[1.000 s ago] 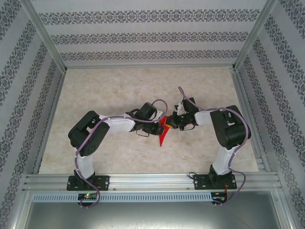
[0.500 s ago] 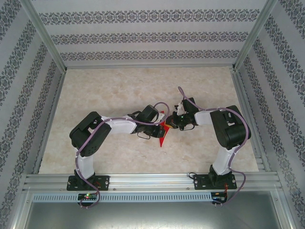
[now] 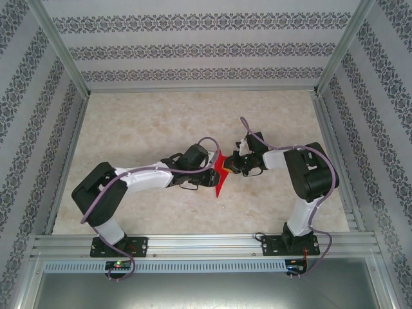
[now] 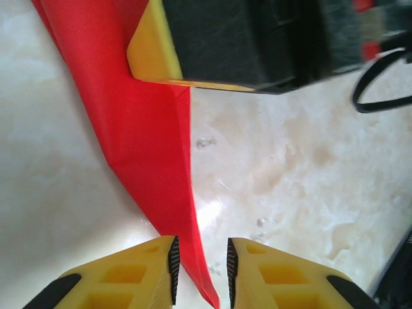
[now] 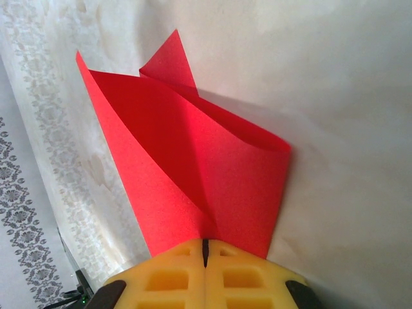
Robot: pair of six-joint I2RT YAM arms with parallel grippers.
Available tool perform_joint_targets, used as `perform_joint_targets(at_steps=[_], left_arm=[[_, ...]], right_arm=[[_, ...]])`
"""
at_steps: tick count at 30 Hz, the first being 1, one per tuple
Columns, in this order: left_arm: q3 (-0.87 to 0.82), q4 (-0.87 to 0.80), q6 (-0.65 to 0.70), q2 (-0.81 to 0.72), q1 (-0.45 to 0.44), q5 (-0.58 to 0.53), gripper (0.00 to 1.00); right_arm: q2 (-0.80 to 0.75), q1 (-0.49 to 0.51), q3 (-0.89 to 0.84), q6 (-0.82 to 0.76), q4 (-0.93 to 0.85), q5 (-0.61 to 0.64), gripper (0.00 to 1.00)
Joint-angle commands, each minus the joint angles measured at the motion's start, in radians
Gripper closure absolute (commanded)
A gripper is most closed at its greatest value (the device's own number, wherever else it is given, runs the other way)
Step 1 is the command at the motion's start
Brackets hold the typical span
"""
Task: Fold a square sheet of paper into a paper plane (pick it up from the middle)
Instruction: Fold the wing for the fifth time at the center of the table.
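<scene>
The red sheet of paper is folded into a narrow, pointed paper plane [image 3: 221, 175] held near the table's middle. My right gripper [image 3: 232, 168] is shut on its wide end; in the right wrist view the creased paper plane [image 5: 193, 174] fans out from the closed right gripper [image 5: 206, 248]. My left gripper [image 3: 212, 175] meets it from the left. In the left wrist view the paper plane [image 4: 148, 141] runs down between the left gripper's [image 4: 201, 270] parted jaws, with a gap on each side. A yellow finger [image 4: 151, 55] of the right gripper pinches the paper at the top.
The marbled tabletop [image 3: 161, 122] has free room on all sides of the grippers. Patterned walls [image 3: 206, 48] and aluminium posts enclose it. A metal rail [image 3: 206, 244] with both arm bases runs along the near edge.
The left gripper's jaws have parted and let go of the paper's narrow end. The left arm's elbow has swung down and to the left. The right gripper and the paper stayed put.
</scene>
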Motion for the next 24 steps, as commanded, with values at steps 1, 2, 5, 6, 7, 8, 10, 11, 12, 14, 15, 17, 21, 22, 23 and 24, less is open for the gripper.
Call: perform_joint_targets(at_steps=[1, 2, 5, 6, 7, 8, 10, 11, 12, 14, 15, 17, 21, 22, 23, 24], left_arm=[[-0.020, -0.065, -0.069, -0.026, -0.055, -0.089, 0.70], [-0.019, -0.079, -0.081, -0.027, -0.068, -0.113, 0.70], [-0.019, -0.106, -0.124, -0.020, -0.099, -0.180, 0.70], [-0.014, -0.115, -0.133, -0.015, -0.114, -0.204, 0.69], [-0.004, -0.127, -0.138, -0.009, -0.126, -0.226, 0.69], [0.008, -0.142, -0.139, 0.003, -0.138, -0.246, 0.69], [0.034, -0.163, -0.142, 0.032, -0.157, -0.266, 0.68], [0.038, -0.158, -0.145, 0.046, -0.160, -0.268, 0.68], [0.040, -0.146, -0.150, 0.057, -0.163, -0.262, 0.68], [0.042, -0.129, -0.154, 0.072, -0.169, -0.255, 0.68], [0.050, -0.139, -0.155, 0.082, -0.173, -0.262, 0.68], [0.064, -0.161, -0.155, 0.100, -0.173, -0.282, 0.69], [0.093, -0.187, -0.143, 0.123, -0.180, -0.308, 0.75], [0.104, -0.204, -0.135, 0.129, -0.185, -0.315, 0.77], [0.116, -0.225, -0.125, 0.135, -0.189, -0.328, 0.79], [0.127, -0.248, -0.118, 0.141, -0.195, -0.344, 0.82]], right_arm=[[0.050, 0.010, -0.050, -0.007, -0.087, 0.174, 1.00], [0.048, 0.010, -0.050, -0.006, -0.087, 0.175, 1.00], [0.039, 0.011, -0.049, -0.005, -0.090, 0.174, 1.00], [0.036, 0.011, -0.049, -0.003, -0.090, 0.173, 1.00], [0.035, 0.012, -0.050, -0.003, -0.090, 0.175, 1.00], [0.032, 0.011, -0.050, -0.002, -0.088, 0.172, 1.00], [0.030, 0.012, -0.050, -0.002, -0.088, 0.171, 1.00], [0.028, 0.011, -0.050, 0.000, -0.088, 0.170, 1.00], [0.029, 0.011, -0.050, -0.001, -0.087, 0.170, 1.00], [0.027, 0.011, -0.052, -0.002, -0.087, 0.168, 1.00], [0.029, 0.011, -0.053, -0.002, -0.087, 0.167, 1.00], [0.029, 0.012, -0.055, -0.002, -0.084, 0.165, 1.00], [0.029, 0.011, -0.055, -0.004, -0.083, 0.164, 1.00], [0.029, 0.010, -0.055, -0.005, -0.084, 0.163, 1.00], [0.027, 0.010, -0.055, -0.005, -0.084, 0.163, 1.00], [0.027, 0.009, -0.055, -0.005, -0.084, 0.162, 1.00]])
